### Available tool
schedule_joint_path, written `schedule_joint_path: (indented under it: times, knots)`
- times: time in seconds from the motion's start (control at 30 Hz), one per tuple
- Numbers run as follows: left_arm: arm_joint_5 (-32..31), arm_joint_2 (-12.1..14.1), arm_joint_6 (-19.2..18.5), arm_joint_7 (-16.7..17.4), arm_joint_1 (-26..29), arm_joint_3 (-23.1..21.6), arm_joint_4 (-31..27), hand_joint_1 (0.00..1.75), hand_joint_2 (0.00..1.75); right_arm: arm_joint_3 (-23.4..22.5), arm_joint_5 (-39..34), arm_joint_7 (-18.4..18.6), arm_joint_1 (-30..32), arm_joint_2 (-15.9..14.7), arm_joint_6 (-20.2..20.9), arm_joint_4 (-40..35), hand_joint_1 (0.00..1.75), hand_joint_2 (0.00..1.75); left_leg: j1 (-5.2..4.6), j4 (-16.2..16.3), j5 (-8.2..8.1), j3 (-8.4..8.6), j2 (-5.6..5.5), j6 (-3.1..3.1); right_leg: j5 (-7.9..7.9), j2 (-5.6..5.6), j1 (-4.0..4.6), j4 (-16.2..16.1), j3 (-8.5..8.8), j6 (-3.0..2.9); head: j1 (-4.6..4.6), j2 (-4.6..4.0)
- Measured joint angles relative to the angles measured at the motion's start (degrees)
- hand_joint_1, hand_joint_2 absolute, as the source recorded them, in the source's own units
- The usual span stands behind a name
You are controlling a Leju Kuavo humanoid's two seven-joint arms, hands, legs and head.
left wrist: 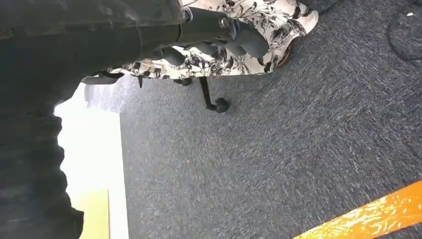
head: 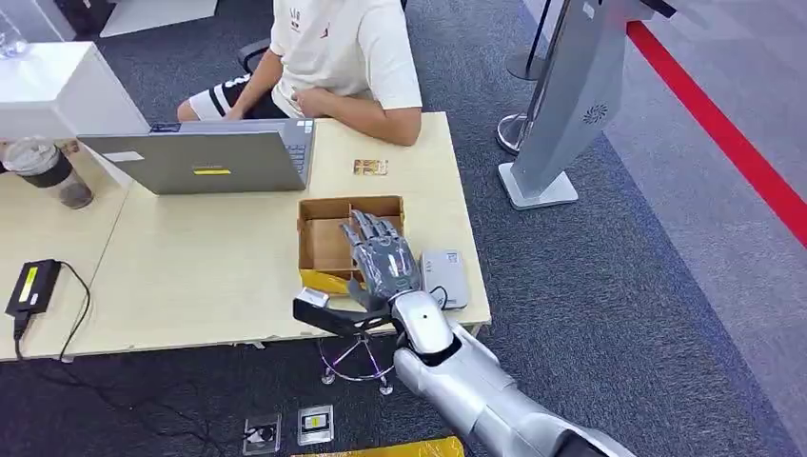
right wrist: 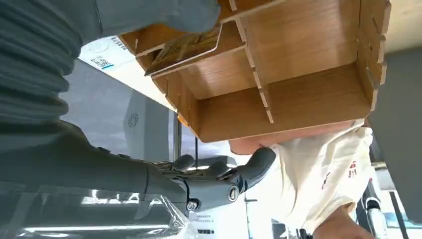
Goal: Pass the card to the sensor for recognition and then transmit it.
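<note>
At the frame's centre you see the right hand [head: 381,259] spread over the box [head: 324,244], a card [head: 369,168] lying above it

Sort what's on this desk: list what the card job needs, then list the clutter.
Job: wooden box with its card, grey sensor, right hand over the box.
Clutter: laptop, drink cup, power adapter, second card near the person.
</note>
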Motion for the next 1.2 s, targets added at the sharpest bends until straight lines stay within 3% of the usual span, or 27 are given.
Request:
schedule_joint_path:
  times: [0.33,0.7,0.9,1.2]
  knots:
    - [0.02,-0.02,0.02,0.00,0.00,0.00,0.00,0.00,1.75,0.11,0.46,0.50,0.21,-0.02,1.57,0.09,0.38,1.75,0.00,0.00,0.00,0.00,0.00,0.00,0.00,0.00,0.00,0.00,0.00,0.00,-0.02,0.00]
    - [0.00,-0.20,0.44,0.81,0.00,0.00,0.00,0.00,1.75,0.26,0.96,1.01,0.21,0.17,1.46,0.85,0.51,1.75,0.00,0.00,0.00,0.00,0.00,0.00,0.00,0.00,0.00,0.00,0.00,0.00,-0.02,0.00]
    - [-0.02,-0.20,0.44,0.85,0.00,0.00,0.00,0.00,1.75,0.26,0.72,1.29,0.21,0.15,1.46,1.53,0.73,1.75,0.00,0.00,0.00,0.00,0.00,0.00,0.00,0.00,0.00,0.00,0.00,0.00,-0.02,0.00]
    - [-0.09,-0.20,0.70,1.40,0.00,0.00,0.00,0.00,1.75,0.26,0.55,1.64,0.09,0.17,1.03,2.71,0.72,1.75,0.00,0.00,0.00,0.00,0.00,0.00,0.00,0.00,0.00,0.00,0.00,0.00,-0.02,0.00]
